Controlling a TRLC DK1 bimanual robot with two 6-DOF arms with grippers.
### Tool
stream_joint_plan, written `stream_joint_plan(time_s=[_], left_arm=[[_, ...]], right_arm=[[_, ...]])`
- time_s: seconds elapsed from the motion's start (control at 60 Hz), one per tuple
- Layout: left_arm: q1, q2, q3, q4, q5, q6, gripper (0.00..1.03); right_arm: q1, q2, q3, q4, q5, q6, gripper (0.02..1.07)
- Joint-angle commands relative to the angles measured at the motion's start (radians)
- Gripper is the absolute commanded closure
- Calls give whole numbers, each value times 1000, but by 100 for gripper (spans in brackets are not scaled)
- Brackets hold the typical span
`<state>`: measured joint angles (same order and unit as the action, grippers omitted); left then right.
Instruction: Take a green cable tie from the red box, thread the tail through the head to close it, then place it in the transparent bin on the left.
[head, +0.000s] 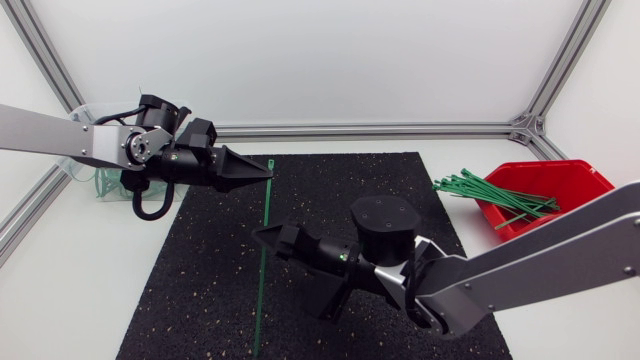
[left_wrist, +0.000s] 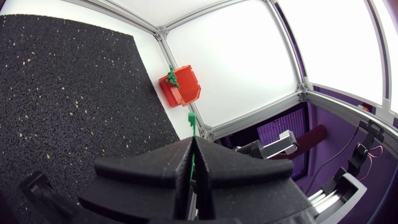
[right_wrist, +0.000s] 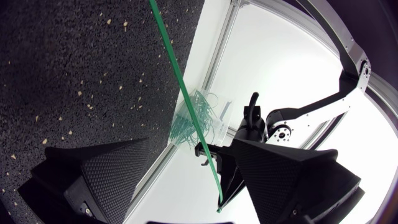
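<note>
One cable tie (head: 266, 210) over mat (head: 190, 290); left jaws clamped.

I'm looking down on a white surface (head: 60, 290) with a black rubber mat (head: 200, 290) laid across its middle. The mat is speckled with pale flecks. Silver aluminium frame rails (head: 380, 129) run along the far edge and rise at a slant from both back corners. Behind the rails stand plain white panels (head: 300, 60). The light is bright and even, and I see only soft shadows on the mat.
</note>
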<state>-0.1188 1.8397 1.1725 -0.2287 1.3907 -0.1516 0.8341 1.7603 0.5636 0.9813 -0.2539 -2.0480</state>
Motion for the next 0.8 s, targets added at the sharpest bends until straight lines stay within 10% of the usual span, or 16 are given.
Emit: stream_joint_plan(time_s=[0.0, 0.383, 0.783], left_arm=[[5, 20, 19, -9, 11, 23, 100], [2, 27, 24, -14, 13, 23, 100], [4, 24, 29, -21, 14, 23, 100]], right_arm=[[30, 13, -42, 25, -8, -31, 12], [128, 39, -105, 34, 31, 0, 18], [221, 56, -130, 34, 68, 18, 59]])
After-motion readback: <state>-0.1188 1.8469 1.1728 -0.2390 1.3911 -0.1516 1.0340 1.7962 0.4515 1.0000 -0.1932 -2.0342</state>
